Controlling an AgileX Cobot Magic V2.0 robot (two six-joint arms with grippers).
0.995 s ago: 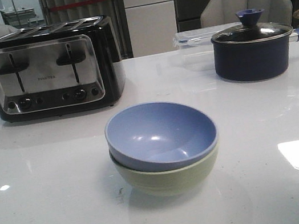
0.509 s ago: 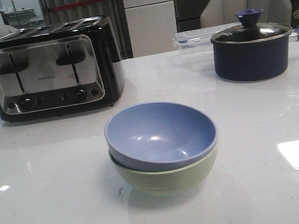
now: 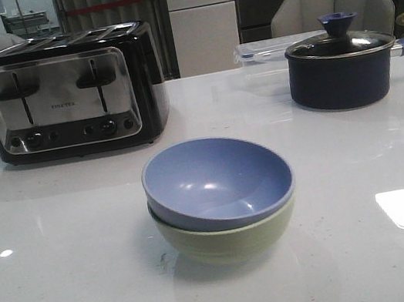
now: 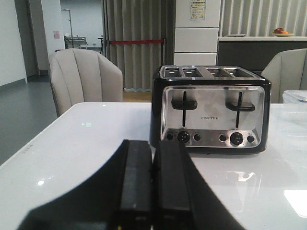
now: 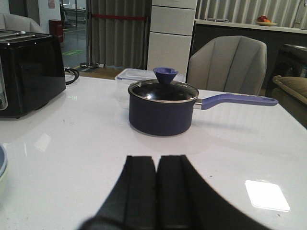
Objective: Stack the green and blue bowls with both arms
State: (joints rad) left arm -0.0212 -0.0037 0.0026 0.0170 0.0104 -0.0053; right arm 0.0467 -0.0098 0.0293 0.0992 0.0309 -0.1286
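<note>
— Sitting nested at the near middle of the white table [image 3: 72, 299]: blue bowl [image 3: 217, 179] inside green bowl [image 3: 229, 240], rims nearly level, the blue one tilting a little toward the right.

— Standing where, against the other things?

— Lying nearer than the black-and-steel toaster [image 3: 70, 92] at far left, and nearer than the navy lidded pot [image 3: 340, 68] at far right, well apart from both. Clear lidded container [image 3: 262, 50] sitting just behind the pot.

— Left claw doing what?

— Left gripper [image 4: 152, 191] showing fingers pressed together, holding nothing, facing the toaster. No bowl showing in that wrist view, so sitting apart from the stack.

— Right claw?

— Right gripper [image 5: 156, 191] likewise closed with fingers touching, gripping nothing, pointing at the pot with its blue handle reaching right. Only a sliver of the bowls' rims peeking in at the edge of that view, off to the left of the fingers and not touching them.

— Seen from the front?

— Neither arm appearing there.
</note>
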